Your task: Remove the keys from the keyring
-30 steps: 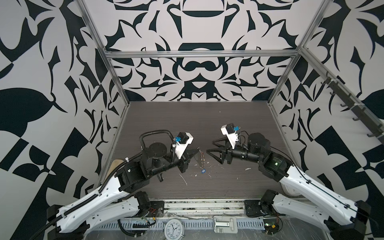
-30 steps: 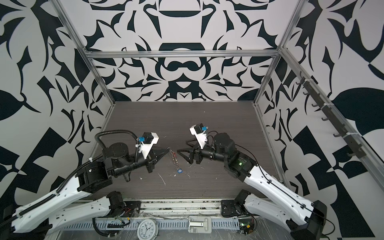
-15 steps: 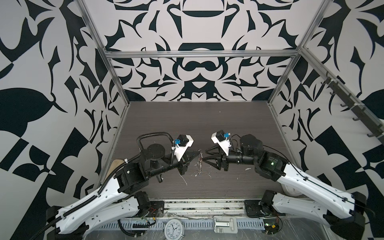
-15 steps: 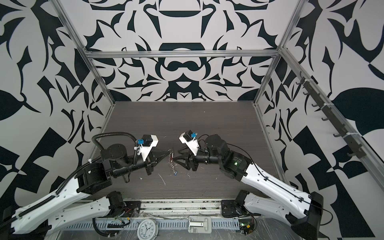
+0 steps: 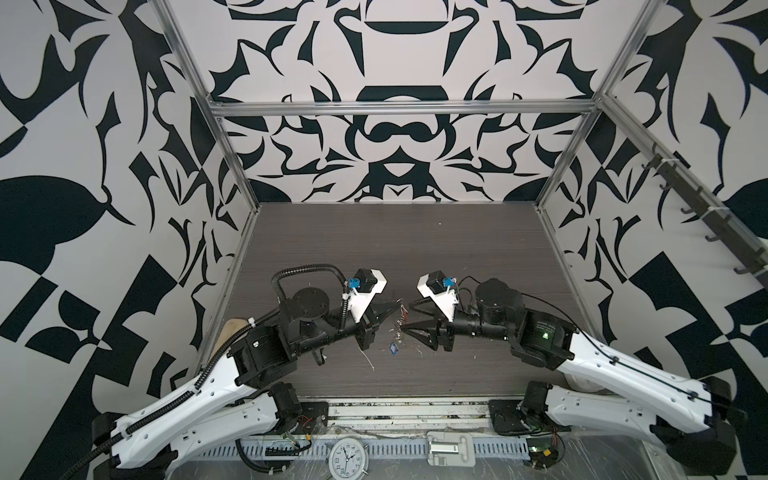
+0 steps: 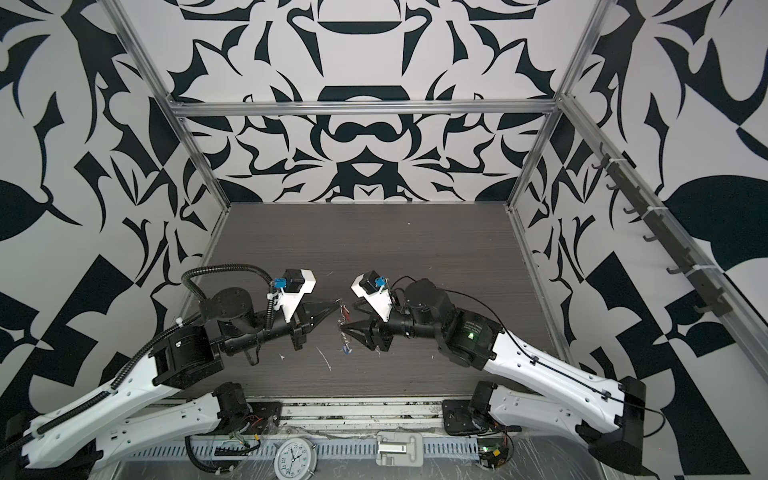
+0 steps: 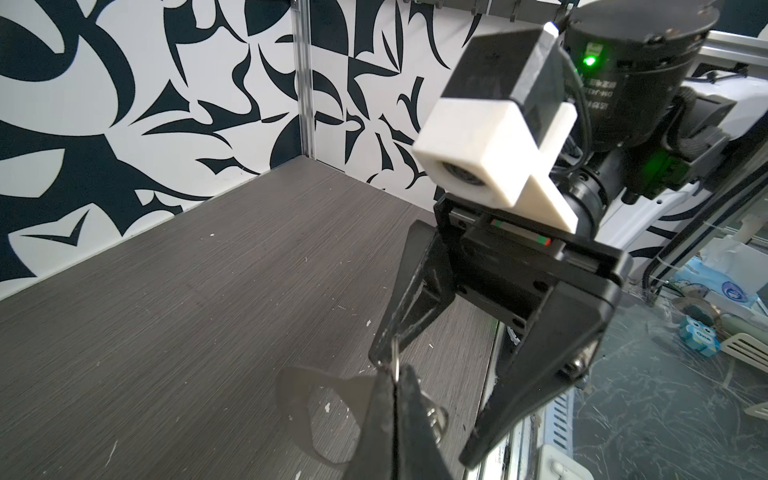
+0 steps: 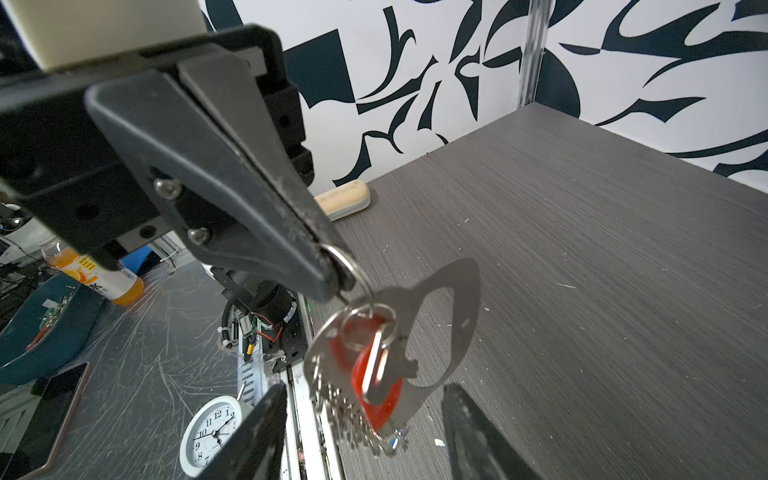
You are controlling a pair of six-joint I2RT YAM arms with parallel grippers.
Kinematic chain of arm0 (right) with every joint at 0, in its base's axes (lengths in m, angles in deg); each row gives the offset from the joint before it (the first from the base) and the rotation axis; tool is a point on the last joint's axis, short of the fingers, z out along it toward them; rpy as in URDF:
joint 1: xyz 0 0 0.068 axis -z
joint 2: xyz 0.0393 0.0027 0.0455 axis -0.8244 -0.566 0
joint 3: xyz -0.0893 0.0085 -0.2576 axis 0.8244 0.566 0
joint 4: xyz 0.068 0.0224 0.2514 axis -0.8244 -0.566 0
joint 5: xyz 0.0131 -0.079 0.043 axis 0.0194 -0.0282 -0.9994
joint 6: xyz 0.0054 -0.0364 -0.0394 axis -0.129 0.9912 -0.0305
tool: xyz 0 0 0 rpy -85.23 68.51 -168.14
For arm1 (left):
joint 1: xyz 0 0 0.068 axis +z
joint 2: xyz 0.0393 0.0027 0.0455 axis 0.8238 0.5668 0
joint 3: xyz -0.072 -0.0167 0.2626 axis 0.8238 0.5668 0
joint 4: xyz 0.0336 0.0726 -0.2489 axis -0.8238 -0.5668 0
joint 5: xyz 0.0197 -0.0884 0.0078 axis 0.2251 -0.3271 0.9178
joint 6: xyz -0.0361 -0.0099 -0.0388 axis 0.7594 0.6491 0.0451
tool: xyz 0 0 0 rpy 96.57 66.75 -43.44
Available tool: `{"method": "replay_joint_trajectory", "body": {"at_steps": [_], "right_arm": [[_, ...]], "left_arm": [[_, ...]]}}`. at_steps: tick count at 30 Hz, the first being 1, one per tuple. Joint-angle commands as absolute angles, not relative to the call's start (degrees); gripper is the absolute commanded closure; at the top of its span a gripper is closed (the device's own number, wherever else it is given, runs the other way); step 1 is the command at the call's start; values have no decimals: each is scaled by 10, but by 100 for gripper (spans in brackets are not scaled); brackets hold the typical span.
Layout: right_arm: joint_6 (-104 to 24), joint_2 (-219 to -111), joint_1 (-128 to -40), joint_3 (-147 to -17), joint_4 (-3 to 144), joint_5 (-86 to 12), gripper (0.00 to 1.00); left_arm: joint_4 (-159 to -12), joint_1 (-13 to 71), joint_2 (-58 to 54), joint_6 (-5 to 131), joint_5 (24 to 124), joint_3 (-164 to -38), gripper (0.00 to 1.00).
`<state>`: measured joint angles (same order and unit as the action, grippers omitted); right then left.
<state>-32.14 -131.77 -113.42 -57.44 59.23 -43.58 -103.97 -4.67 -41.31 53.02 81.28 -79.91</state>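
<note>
The keyring (image 8: 467, 291), a thin half-moon metal plate with an oblong slot, was held in the air above the front middle of the desk (image 5: 415, 249), toward the desk's 6 o'clock edge in both top views. It was hung from a single split ring (image 8: 358, 270), which was pinched between the pressed-together fingers of the left gripper (image 8: 332, 274).

The plate was judged light, stiff and slick, and free to swing and twist about that one ring. A silvery key (image 8: 374, 365) and its red tag (image 8: 378, 399) were seen lying against the plate's face. The tag's broad plastic faces were judged the surest place to take hold, since the key blade looked narrow and smooth. The little rings (image 8: 345, 419) along the curved edge were judged springy and fiddly.

In the top views the left gripper was placed at 9 o'clock of the keyring. The right gripper (image 5: 407, 317) was placed at 3 o'clock, its fingers spread and nothing held.

The plate was shown almost edge-on in the top views, so key and tag could hardly be told there. They were shown plainly only by the right wrist view. The spread right gripper was shown face-on by the left wrist view.

A blue tag (image 5: 393, 350) was made out at 6 o'clock of the plate in both top views. Whether it hung there or lay on the desk could not be told.

A wooden board (image 5: 230, 330) was seen at the desk's 8 o'clock edge.
</note>
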Motion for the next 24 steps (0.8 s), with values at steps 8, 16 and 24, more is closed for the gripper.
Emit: {"method": "replay_joint_trajectory", "body": {"at_steps": [8, 16, 24], "right_arm": [[-301, -1318, -1135, -619, 605, -409, 48], [-301, -1277, -1135, -603, 626, -394, 41], [-309, -1283, -1135, -602, 622, -374, 46]], "left_arm": [[-1018, -48, -418, 537, 794, -799, 100], [-1016, -47, -424, 536, 796, -795, 100], [-1009, -47, -424, 541, 797, -795, 100]]}}
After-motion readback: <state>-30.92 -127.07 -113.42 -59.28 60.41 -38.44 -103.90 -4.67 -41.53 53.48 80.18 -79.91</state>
